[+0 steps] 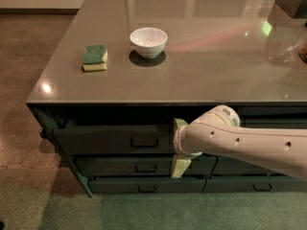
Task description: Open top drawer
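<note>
The top drawer (100,139) is the dark grey-green front just under the counter top, with a small dark loop pull (145,141) at its centre. Its front seems to stand slightly out from the cabinet; no interior shows. My gripper (175,146) is at the drawer front's right end, right of the pull and not on it. Its two pale fingers stand one above the other, the upper one (179,124) at the drawer's top edge and the lower one (179,167) over the drawer below. The gripper is open and holds nothing.
Lower drawers (139,166) with like pulls sit under the top one, and another stack (261,186) is at the right behind my white arm (249,145). On the grey counter (216,56) are a white bowl (148,42) and a green-yellow sponge (95,57).
</note>
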{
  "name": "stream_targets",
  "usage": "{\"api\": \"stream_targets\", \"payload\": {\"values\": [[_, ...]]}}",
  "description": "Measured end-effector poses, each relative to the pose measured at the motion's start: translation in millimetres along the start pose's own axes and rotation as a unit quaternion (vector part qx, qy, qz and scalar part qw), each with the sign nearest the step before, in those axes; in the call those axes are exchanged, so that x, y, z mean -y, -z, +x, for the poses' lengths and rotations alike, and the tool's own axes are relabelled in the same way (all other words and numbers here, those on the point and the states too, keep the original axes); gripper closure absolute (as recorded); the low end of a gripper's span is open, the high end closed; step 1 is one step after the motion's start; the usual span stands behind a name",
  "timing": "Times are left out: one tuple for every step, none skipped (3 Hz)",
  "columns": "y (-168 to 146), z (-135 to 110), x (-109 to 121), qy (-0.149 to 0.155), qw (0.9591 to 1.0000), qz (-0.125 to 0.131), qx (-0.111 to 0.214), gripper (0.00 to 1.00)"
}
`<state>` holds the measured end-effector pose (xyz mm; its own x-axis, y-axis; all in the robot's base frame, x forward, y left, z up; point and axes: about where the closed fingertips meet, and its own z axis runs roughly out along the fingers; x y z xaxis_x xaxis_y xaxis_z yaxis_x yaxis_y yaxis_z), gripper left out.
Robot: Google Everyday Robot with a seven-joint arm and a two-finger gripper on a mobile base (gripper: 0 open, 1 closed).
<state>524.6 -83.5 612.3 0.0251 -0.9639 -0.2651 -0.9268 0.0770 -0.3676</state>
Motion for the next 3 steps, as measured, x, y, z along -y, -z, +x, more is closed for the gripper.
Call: {"api": "stream_targets", "payload": {"values": [[-3.2, -0.6, -1.6, -0.001, 1.0000, -0.006, 0.001, 0.00], [1.0, 4.5, -6.9, -0.007, 0.9999, -0.015, -0.003, 0.00], [11.8, 11.2, -16.9, -0.016, 0.9993, -0.033, -0.005, 0.00]]}}
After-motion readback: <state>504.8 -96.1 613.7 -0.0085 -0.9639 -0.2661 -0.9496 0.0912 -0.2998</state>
